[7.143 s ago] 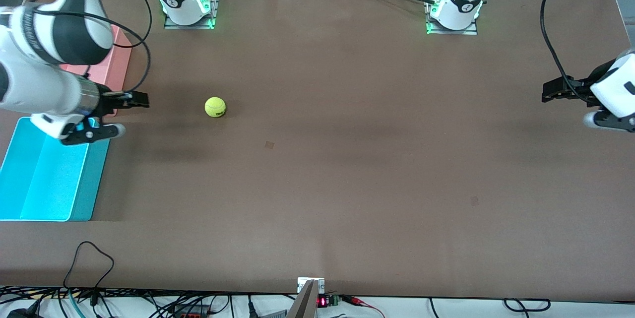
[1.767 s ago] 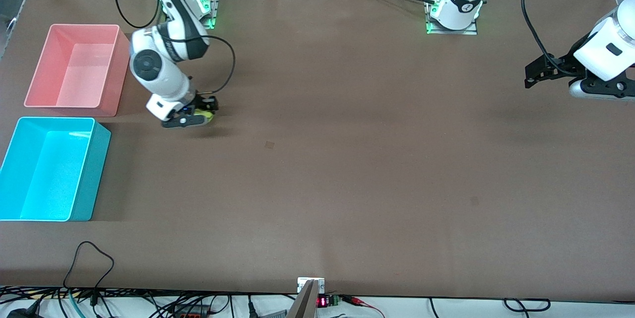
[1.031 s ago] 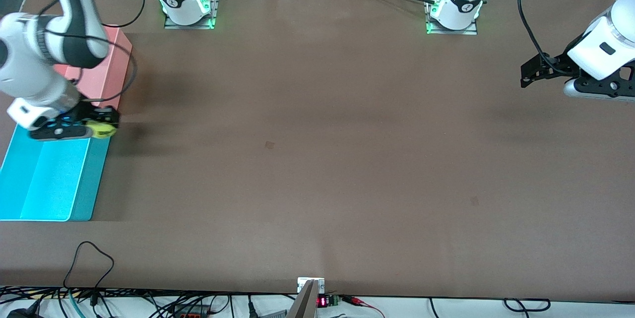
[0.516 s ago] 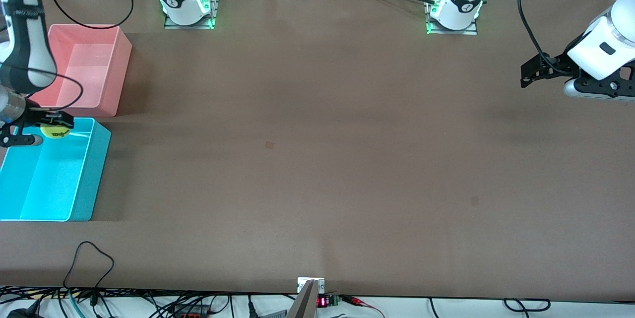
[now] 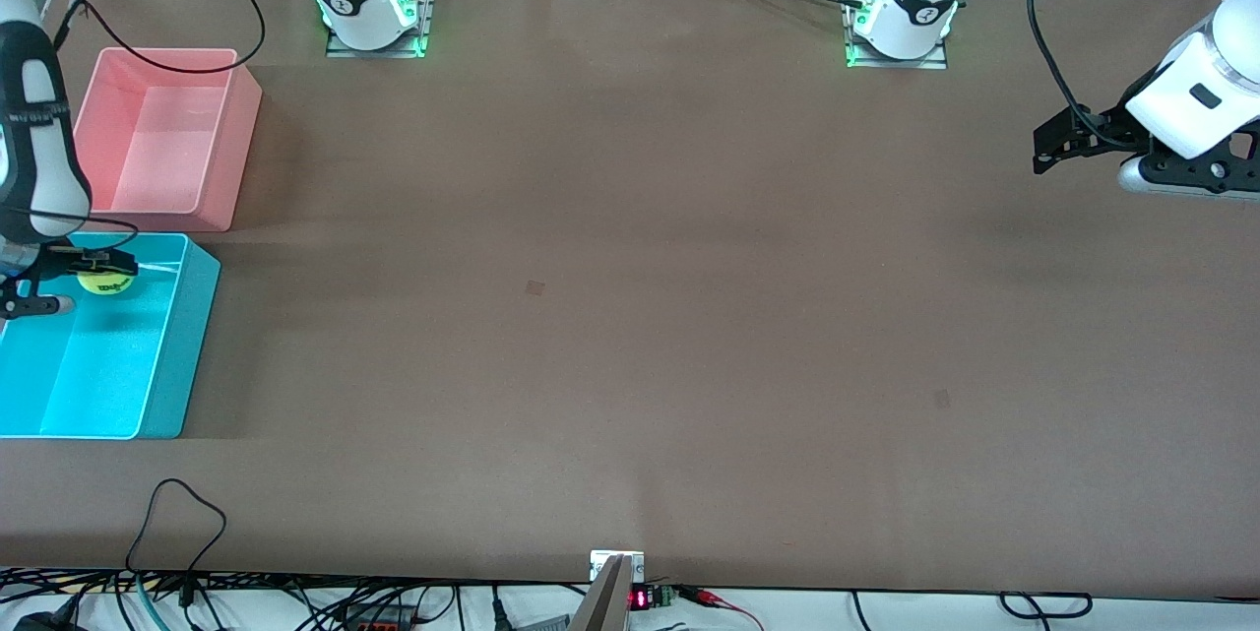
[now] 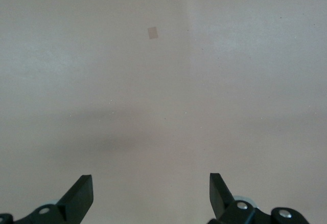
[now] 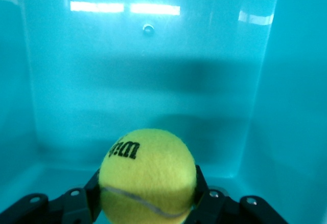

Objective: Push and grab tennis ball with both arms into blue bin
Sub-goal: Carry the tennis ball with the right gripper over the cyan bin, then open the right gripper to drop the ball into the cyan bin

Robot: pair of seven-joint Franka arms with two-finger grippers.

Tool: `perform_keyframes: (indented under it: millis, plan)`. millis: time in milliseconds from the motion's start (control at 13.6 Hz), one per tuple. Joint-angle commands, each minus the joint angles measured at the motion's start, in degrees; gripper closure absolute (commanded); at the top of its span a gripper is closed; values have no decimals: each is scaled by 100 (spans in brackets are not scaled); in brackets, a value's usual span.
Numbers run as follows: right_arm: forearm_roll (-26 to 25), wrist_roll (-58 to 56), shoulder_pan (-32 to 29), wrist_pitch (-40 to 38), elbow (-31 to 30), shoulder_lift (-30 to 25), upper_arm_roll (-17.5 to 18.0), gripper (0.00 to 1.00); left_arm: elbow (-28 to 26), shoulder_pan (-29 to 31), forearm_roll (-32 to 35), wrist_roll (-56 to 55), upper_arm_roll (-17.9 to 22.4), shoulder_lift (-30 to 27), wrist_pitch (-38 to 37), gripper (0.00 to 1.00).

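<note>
Release is about all that remains, by my reading. The right gripper hangs over the blue bin, which sits at the table's edge at the right arm's end, toward the corner nearer the front camera. Its fingers are clamped on the tennis ball; in the right wrist view the black fingers press both flanks of the yellow-green ball, dark lettering up, with the bin's cyan floor spread below it. The ball is held above the floor, inside the outline of the rim, over the part of the bin closest to the pink bin, which stands just beside the blue one, farther from the front camera.

The left arm waits: the left gripper hovers over bare table near the edge at its own end, and the left wrist view shows its fingertips spread wide with nothing between them.

Carrying looks done; what is left is to open the fingers so the ball drops in, then lift clear.
</note>
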Motion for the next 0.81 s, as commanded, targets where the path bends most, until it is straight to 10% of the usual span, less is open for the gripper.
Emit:
perform_keyframes:
  millis: [0,368,516,736]
  plan:
    - [142,-115,-120,-35,196,241,102,95,132,10,-17,11,-24,38,-115,0]
    - [335,-150,-164,-26,187,408,110,75,132,1,-17,11,-33,38,-124,0]
    - [353,-123,-164,0,187,426,110,11,132,1,-17,20,-33,38,-124,0]
    - [362,-71,-155,17,196,374,154,0,132,1,-17,20,-33,38,-124,0]
